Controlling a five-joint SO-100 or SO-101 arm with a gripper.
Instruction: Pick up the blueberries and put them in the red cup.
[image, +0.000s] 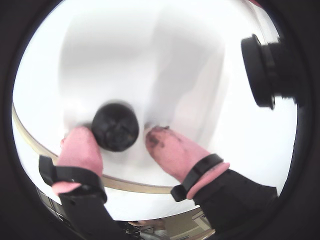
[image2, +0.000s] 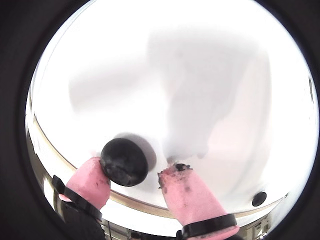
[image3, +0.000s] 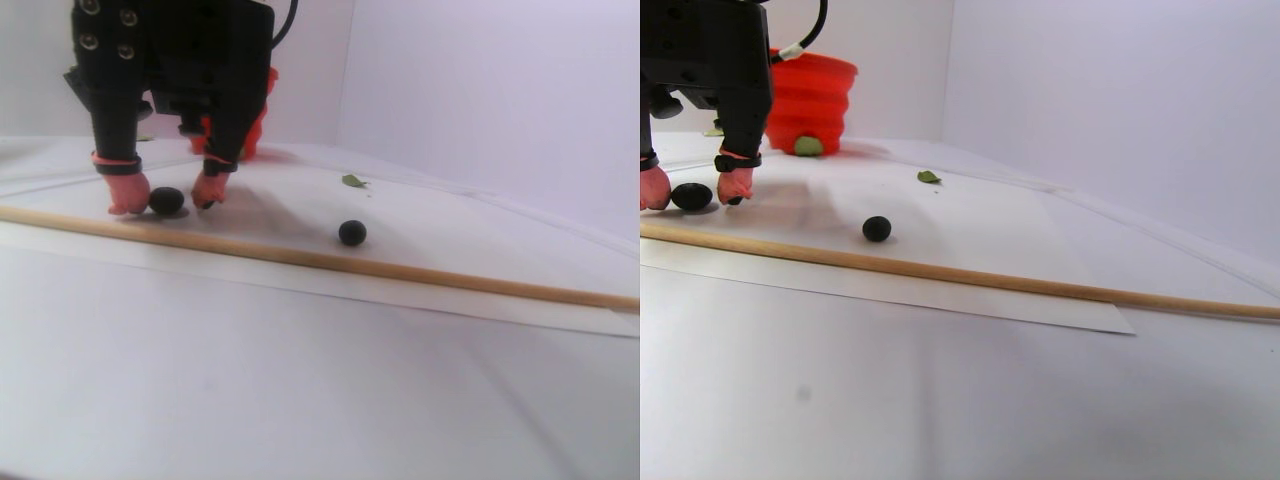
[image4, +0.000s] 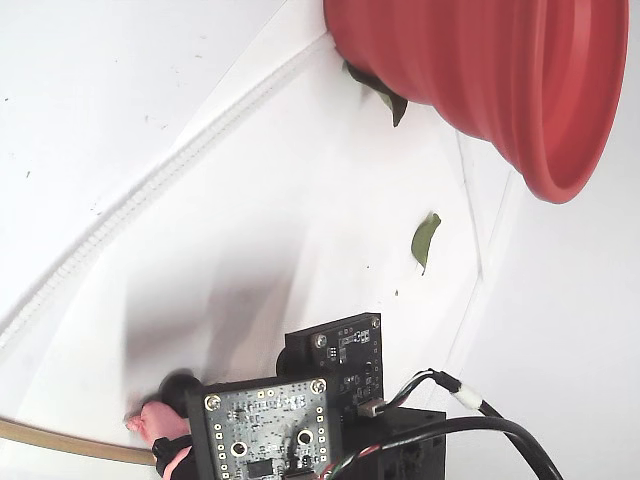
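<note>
A dark blueberry (image: 115, 126) (image2: 124, 161) lies on white paper between the pink fingertips of my gripper (image: 117, 137) (image2: 135, 172). The gripper is open and low over the paper: the left fingertip (image: 80, 145) touches the berry, while the smudged right fingertip (image: 160, 140) stands apart from it. The stereo pair view shows the same berry (image3: 166, 200) between the fingertips, with another blueberry (image3: 351, 232) to the right of it. A small one (image2: 259, 198) lies at the lower right of a wrist view. The red cup (image3: 810, 100) (image4: 480, 70) stands behind the arm.
A thin wooden stick (image3: 300, 258) (image: 130, 182) runs across the paper just in front of the gripper. A green leaf lies between gripper and cup, and another leaf (image4: 385, 95) sits at the cup's base. A black camera lens (image: 265, 70) juts in at the right.
</note>
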